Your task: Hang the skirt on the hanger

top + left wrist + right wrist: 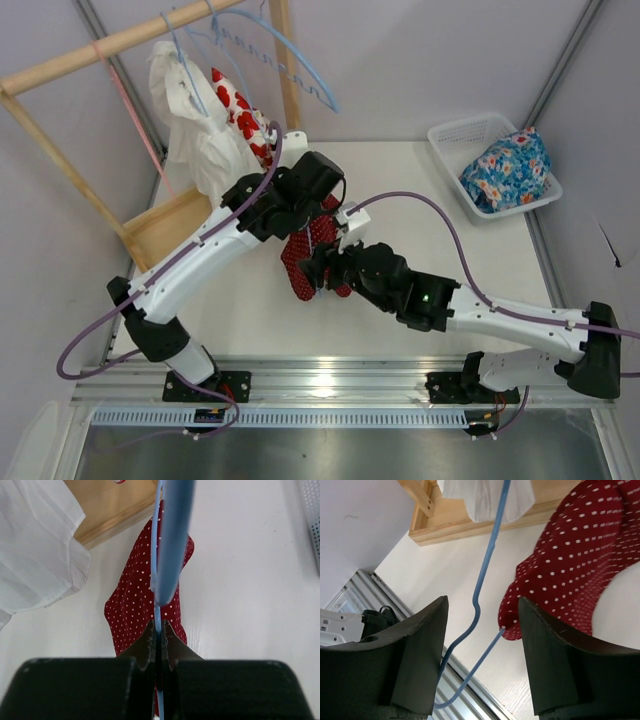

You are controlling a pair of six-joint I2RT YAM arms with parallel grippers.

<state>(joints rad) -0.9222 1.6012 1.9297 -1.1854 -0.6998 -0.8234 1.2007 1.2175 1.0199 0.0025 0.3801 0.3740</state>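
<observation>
Pinching the hanger (172,540), left gripper (158,627), plain only wrist-side; right gripper (482,602) agape beside the skirt (570,555).

skirt (297,268) mostly under left arm (200,245) and right arm (500,315), hanger (172,540) blurred close-up

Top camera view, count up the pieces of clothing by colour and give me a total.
dark red skirt with white dots: 1
plain white garment: 1
white cloth with red blotches: 1
blue floral garment: 1
Total: 4
</observation>
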